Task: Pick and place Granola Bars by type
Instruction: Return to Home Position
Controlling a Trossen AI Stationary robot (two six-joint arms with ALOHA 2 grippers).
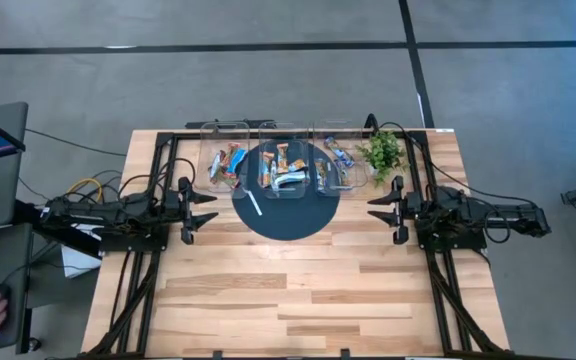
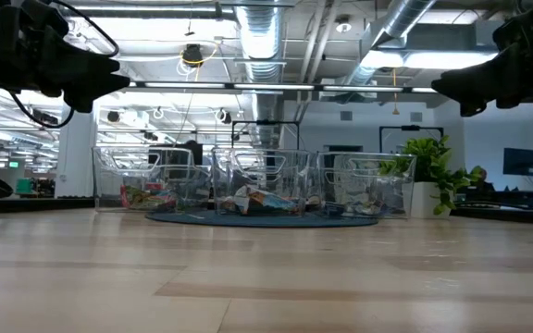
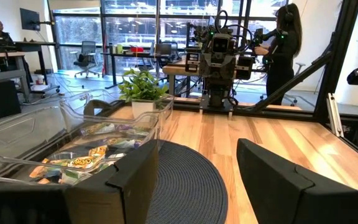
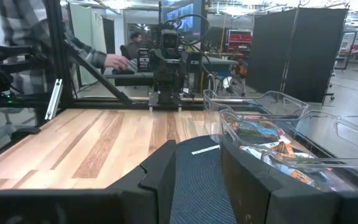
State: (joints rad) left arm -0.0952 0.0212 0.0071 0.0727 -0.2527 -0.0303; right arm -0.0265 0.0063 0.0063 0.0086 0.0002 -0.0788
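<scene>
**A:** Where are the Granola Bars [image 1: 284,168]?

**B:** Every bar in view sits in the three clear bins along the far edge of the tabletop [image 1: 298,290]. The left bin [image 1: 224,125] holds a mix of blue, white-blue and red-brown wrappers. The middle bin [image 1: 284,127] holds tan ones, plus a paler wrapper at the front. The right bin [image 1: 338,125] holds blue-white. None are loose on the round mat [image 1: 288,218], only the thin white stick [image 1: 254,203].

**A:** Tools?

**B:** The left tool [image 1: 213,207] is just off the mat's left rim, raised above the tabletop. Its fingers are spread with nothing between them. The right tool [image 1: 373,208] mirrors it off the right rim, also spread and empty. Both are clear of the bins.

**A:** How would a bar handle if one needs re-picking?

**B:** As a judgement, light and flat, with a fairly stiff core under slick, crinkly foil. It would likely skate under the pads, and the crimped ends would just fold.

**A:** Grip point?

**B:** Pinch across the short width at mid-length, not on the end seals. The bars overlap in the bins, so take the top one first. Come straight down, since the bin walls block a side approach.

**A:** Fragile?

**B:** Probably crumbles if over-squeezed, so a light clamp should do.

**A:** Anything left to do?

**B:** Sorting doesn't look done, as the left bin is mixed. No bar shows outside a bin.
</scene>
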